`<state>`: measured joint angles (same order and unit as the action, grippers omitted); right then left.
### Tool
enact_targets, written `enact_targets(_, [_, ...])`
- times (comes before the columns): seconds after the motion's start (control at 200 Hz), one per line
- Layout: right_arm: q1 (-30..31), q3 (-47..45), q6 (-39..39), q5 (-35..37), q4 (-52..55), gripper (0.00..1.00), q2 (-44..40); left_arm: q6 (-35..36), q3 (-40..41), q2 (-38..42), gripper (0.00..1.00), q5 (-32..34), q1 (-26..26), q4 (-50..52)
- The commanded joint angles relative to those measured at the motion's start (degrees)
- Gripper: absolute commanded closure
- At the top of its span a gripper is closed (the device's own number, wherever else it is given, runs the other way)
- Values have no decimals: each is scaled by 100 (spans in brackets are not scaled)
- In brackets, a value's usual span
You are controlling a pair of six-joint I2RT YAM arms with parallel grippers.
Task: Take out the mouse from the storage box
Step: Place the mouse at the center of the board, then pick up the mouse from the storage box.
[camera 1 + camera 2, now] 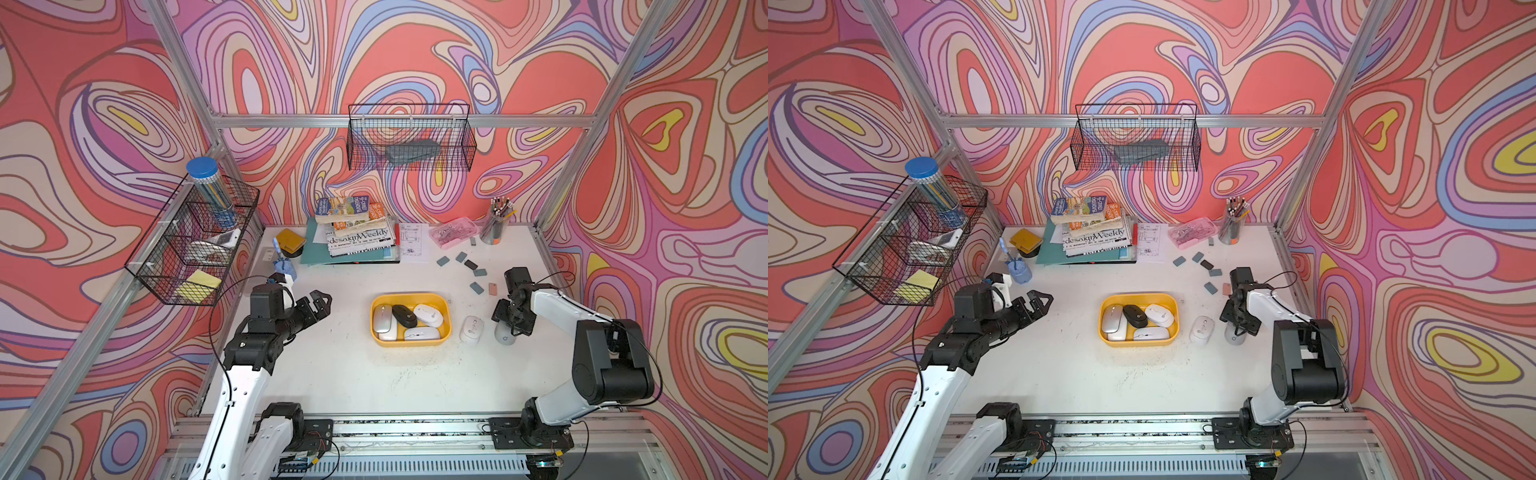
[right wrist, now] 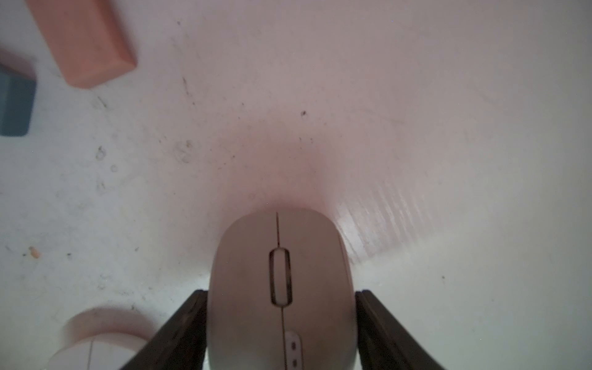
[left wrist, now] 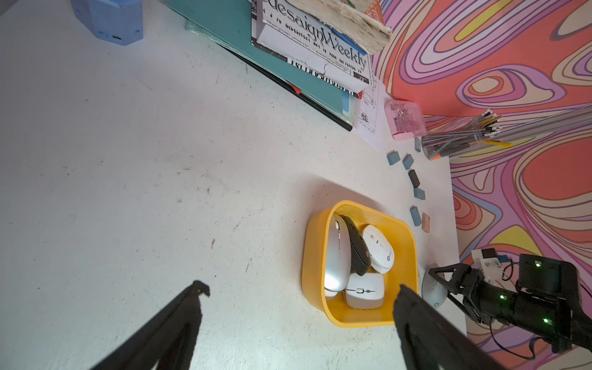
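White table (image 1: 332, 374): carries everything below.

Yellow storage box (image 1: 409, 343): sits near table centre; holds five mice (image 1: 405, 316), namely one silver, one black and three white.

Left gripper (image 1: 322, 301): hangs above bare table, well apart from the box; jaws spread wide, holding nothing.

Right gripper (image 2: 280, 293): straddles grey mouse (image 1: 505, 336), one finger (image 2: 179, 326) against each flank; pressing or just released, cannot tell.

Grey mouse: lies on table outside the box, on its right.

White mouse (image 1: 471, 330): lies between box and grey mouse.
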<state>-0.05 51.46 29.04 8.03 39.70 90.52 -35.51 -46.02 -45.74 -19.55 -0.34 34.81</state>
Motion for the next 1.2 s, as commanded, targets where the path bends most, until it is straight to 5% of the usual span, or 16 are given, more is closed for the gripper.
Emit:
enact_targets(0.0, [-21, 55, -59, -56, 73, 22, 76, 90, -109, -36, 1, -166, -14, 109])
enact_targets(0.31, [362, 379, -224, -544, 696, 14, -1874, 102, -85, 11, 1, -135, -10, 98])
enact_targets(0.446, [1424, 482, -23, -1046, 350, 20, -2167, 77, -64, -22, 1, -155, -7, 53])
enact_targets(0.641, [3048, 988, -312, -1426, -485, 22, -1034, 93, -83, -120, 1, -163, -6, 94])
enact_targets(0.896, [3090, 1831, -1423, -2889, -1364, 20, 688, 87, -47, -117, 1, -215, -5, 34])
enact_targets(1.197, [3317, 2932, -2274, -2698, -582, 21, 2057, 63, -39, -154, 1, -280, -2, -29])
